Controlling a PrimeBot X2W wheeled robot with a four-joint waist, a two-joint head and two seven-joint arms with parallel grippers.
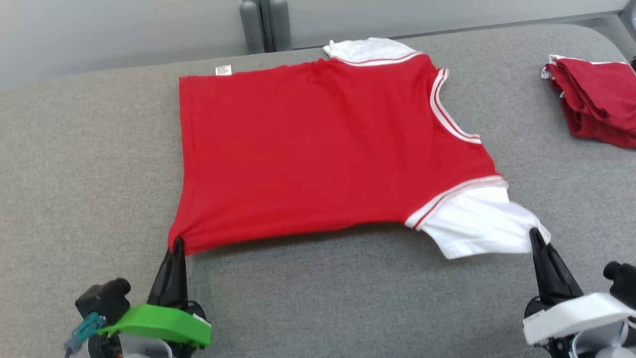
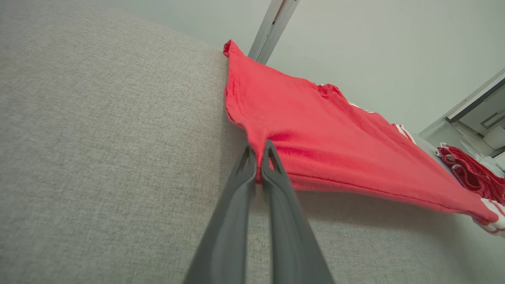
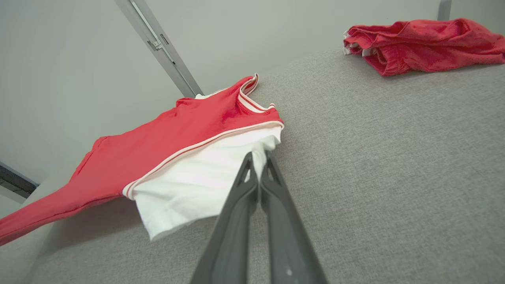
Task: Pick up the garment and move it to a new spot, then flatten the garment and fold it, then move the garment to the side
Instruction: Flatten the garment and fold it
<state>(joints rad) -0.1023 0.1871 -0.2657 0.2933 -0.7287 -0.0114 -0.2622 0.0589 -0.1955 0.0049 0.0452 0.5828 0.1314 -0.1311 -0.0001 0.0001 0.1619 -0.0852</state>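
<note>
The red T-shirt with white sleeves lay spread across the grey bench, collar toward my right, its near edge lifted slightly off the surface. My left pincer was clamped shut on its near hem corner. My right pincer was clamped shut on the near white sleeve. Well apart, far right, sat a folded red garment.

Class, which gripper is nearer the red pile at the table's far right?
Right. The right gripper pinches the white sleeve on the side toward the red pile; the left gripper pinches the hem corner, across the shirt from it.
</note>
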